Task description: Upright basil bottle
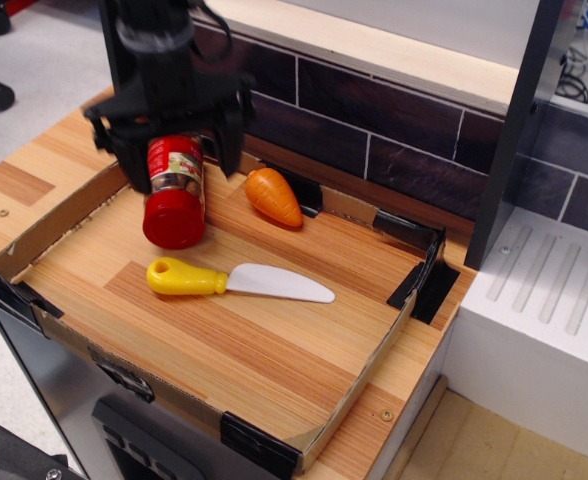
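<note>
The basil bottle (174, 205) lies on its side at the back left of the wooden tray floor. It is a clear jar with a red-and-white label, and its wide red cap points toward the front. My black gripper (179, 165) is open and low over the bottle's far end. One finger (134, 165) stands to the left of the jar and the other to the right, so the jaws straddle its body. The bottle's bottom end is hidden behind the gripper.
An orange toy carrot (274, 197) lies just right of the bottle. A yellow-handled toy knife (234, 281) lies in front of it. A low cardboard wall (59, 215) rims the tray. A dark tiled wall stands behind, and a white drain rack (544, 300) stands to the right.
</note>
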Controlling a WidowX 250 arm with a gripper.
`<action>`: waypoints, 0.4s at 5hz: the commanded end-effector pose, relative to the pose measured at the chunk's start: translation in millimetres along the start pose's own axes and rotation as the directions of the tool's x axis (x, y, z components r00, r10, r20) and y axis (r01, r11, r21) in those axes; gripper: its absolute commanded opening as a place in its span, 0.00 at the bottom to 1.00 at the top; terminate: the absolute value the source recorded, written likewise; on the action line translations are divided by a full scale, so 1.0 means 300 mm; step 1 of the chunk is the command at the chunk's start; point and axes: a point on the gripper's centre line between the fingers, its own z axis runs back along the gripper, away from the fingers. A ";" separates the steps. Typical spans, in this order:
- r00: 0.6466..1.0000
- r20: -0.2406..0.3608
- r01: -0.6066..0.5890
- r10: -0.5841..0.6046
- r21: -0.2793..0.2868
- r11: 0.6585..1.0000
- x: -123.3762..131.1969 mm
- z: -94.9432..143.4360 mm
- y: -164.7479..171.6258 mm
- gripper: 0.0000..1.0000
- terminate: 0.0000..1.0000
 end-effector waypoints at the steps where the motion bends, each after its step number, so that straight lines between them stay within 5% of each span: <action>1: 0.999 0.047 0.003 -0.004 0.004 1.000 -0.003 -0.059 0.005 1.00 0.00; 2: 0.999 0.039 0.012 -0.012 0.010 1.000 0.008 -0.081 0.016 1.00 0.00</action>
